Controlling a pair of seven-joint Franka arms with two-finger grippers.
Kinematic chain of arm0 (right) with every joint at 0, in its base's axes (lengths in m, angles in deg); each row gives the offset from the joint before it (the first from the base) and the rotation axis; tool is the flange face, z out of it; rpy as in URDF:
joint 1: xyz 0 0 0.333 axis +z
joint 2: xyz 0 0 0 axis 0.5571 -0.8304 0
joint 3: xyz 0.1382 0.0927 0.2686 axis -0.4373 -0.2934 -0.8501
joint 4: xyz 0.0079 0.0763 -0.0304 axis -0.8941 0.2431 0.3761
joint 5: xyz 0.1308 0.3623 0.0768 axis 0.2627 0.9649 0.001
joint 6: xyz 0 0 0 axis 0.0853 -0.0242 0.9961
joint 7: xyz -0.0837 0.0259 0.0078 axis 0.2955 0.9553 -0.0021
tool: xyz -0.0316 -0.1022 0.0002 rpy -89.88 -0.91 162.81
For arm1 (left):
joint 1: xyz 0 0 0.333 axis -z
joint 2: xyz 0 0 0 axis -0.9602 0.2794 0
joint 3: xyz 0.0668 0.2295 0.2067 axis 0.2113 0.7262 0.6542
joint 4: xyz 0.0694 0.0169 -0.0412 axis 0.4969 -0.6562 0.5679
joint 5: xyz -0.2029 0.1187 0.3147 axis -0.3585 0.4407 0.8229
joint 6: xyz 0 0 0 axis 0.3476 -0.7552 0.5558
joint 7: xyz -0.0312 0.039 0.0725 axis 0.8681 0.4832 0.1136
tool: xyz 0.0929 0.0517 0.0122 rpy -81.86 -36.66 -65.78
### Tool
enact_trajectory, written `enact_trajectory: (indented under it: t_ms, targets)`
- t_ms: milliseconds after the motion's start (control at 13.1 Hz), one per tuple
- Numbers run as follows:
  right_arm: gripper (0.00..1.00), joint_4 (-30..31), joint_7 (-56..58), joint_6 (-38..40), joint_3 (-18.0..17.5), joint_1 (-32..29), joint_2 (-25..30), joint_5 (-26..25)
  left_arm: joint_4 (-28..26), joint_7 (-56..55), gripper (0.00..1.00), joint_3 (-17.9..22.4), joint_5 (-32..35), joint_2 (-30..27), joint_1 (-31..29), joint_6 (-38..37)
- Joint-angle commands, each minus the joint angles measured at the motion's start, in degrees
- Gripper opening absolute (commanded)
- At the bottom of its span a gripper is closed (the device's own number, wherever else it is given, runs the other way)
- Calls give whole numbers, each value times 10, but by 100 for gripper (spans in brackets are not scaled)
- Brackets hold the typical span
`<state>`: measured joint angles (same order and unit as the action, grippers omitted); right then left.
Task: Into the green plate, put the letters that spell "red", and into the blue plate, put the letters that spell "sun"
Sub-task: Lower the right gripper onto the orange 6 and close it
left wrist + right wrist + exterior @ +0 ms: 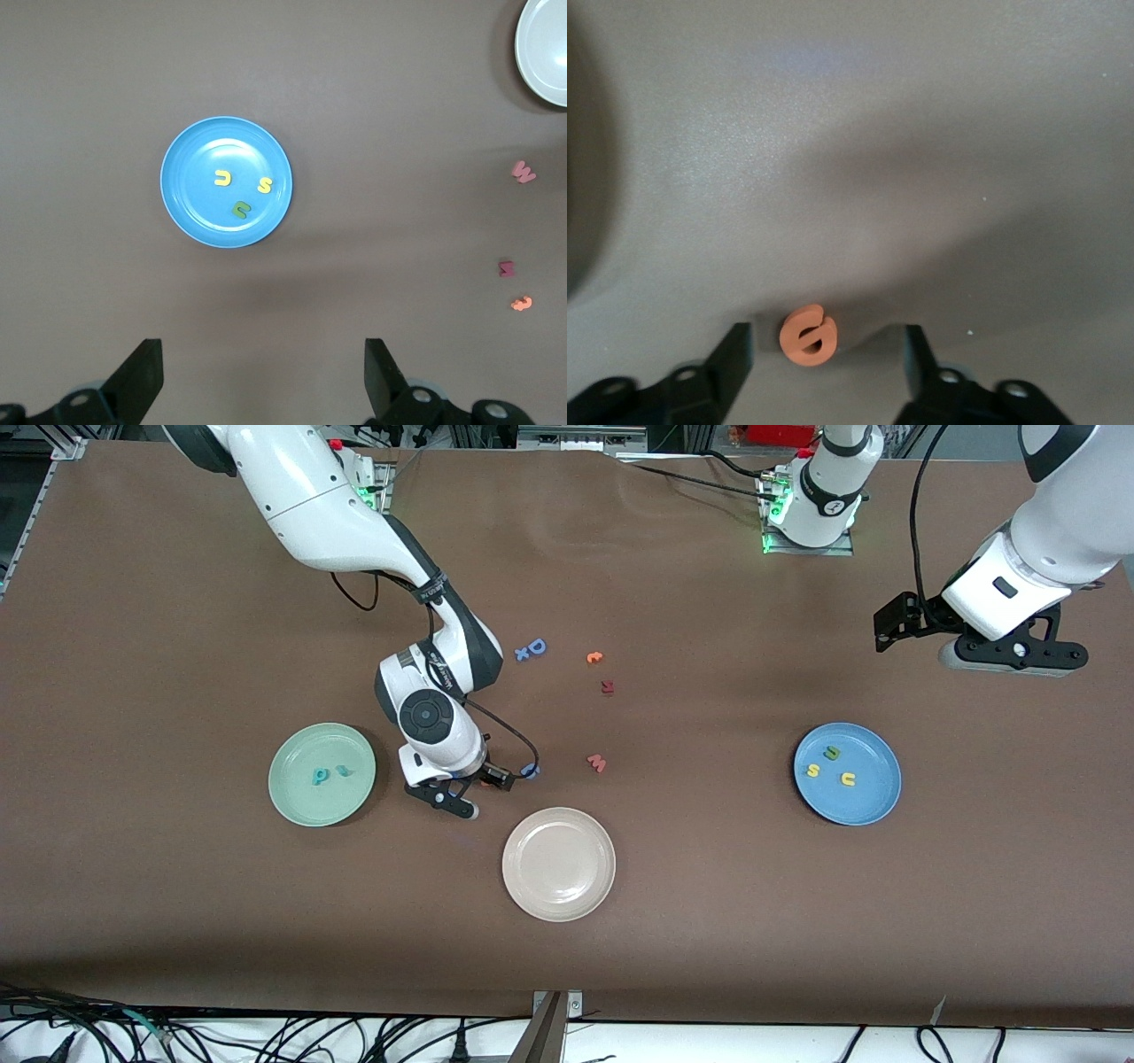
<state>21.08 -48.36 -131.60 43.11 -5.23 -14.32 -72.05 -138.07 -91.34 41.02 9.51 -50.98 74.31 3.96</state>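
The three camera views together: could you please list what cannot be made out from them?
- Front view: the orange letter e is hidden under the right gripper; only the right wrist view shows it, between the fingers, contact unclear.
- Front view: a small blue letter beside that gripper is partly covered by its cable.
- Front view: the smaller of the two teal letters in the green plate is too small to read.

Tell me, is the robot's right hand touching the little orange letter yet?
Apart. The right wrist view shows table on both sides of the orange e, between the right hand's fingers.

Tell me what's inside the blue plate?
Three little foam letters lie in the blue plate: a yellow "u", a yellow "s" and an olive-green "n". Nothing covers them, so the whole inside shows.
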Motion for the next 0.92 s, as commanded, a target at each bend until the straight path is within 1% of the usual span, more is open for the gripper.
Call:
enact_trajectory:
  t_ms: [0, 153, 229, 382, 534, 840]
  targets:
    - [62, -21, 1, 7, 3, 4, -12, 6, -4, 12, 100, 5, -8, -5, 6, -8]
    - [53, -21, 2, 7, 3, 4, -12, 6, 4, 8, 100, 4, -8, -4, 7, -8]
    - [50, -21, 2, 6, 3, 5, -12, 6, 7, 8, 100, 4, -8, 1, 8, -8]
    - [47, -21, 2, 6, 3, 5, -15, 5, 7, 8, 100, 4, -8, 2, 8, -8]
    - [46, -21, 3, 6, 3, 5, -16, 5, 7, 8, 100, 4, -8, 2, 8, -8]
    - [38, -21, 4, 6, 3, 4, -18, 5, 7, 8, 100, 4, -8, 3, 8, -8]
